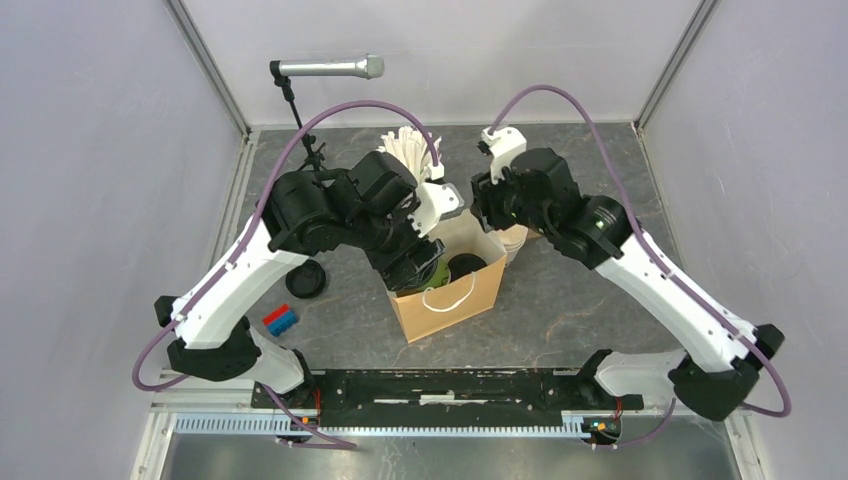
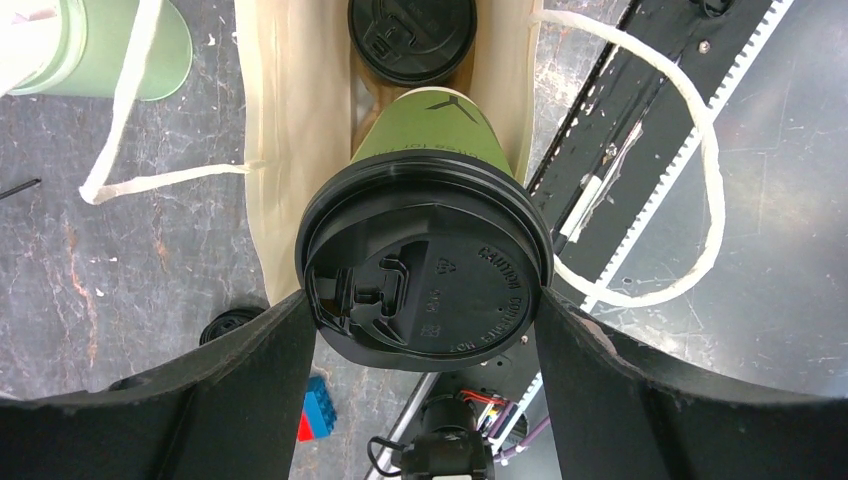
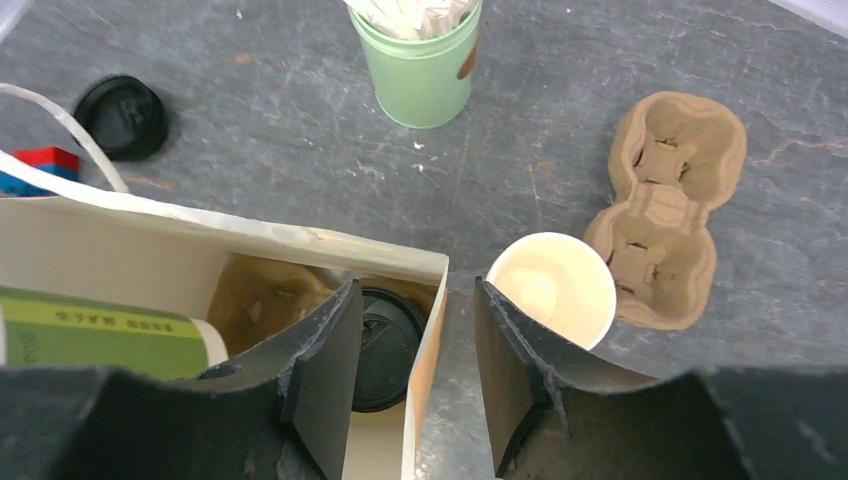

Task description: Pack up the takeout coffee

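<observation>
The left gripper clamps wide on the lid of the olive-green cup, holding it tilted between the walls of the paper bag, probably to seat it beside the other lidded cup at the bag's right end. The right gripper stands part-open astride the bag's rim, likely to steady that wall. The room left between the walls looks tight.

olive-green cup (black lid) partly inside paper bag, second lidded cup upright within
</observation>
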Robot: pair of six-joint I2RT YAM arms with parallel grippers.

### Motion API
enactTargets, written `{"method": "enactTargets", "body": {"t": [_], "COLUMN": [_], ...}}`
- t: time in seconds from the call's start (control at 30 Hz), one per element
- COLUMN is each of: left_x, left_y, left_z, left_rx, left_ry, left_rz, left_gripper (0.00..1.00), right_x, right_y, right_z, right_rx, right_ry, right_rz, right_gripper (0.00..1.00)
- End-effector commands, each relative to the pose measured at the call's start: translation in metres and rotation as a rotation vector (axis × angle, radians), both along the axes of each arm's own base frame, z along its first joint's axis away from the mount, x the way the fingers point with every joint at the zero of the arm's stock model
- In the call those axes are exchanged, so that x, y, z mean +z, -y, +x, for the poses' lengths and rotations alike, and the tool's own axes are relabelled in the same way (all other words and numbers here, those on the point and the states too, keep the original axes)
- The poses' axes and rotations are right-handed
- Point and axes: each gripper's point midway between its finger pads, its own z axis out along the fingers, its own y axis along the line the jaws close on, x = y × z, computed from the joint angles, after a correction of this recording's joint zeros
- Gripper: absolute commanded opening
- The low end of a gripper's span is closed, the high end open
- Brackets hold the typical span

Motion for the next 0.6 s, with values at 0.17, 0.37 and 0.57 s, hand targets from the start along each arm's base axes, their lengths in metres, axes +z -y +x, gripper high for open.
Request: {"method": "enactTargets", "body": {"t": [0.17,0.37,0.57], "left_x": [0.007,0.006,0.007], "left_y": [-0.002,-0.002,-0.007], "left_z": [0.002,0.002,0.007], "left_rx": [-0.016,-0.017,-0.002], "left_ry": [0.034,0.031,0.059], "left_rz": [0.011,0.015,0.032], "left_gripper": [0.52,0.52,0.52], "right_x": [-0.017,-0.018,-0.028], "right_y": [0.000,-0.006,-0.009], "right_z": [0.012,0.021,0.024], "right_rx": [0.046,0.053,0.047], "right_ry": [-0.096,-0.092,-0.114], "right_rz": [-0.240,-0.260,-0.271], "right_gripper": [0.52,0.44,0.29]}}
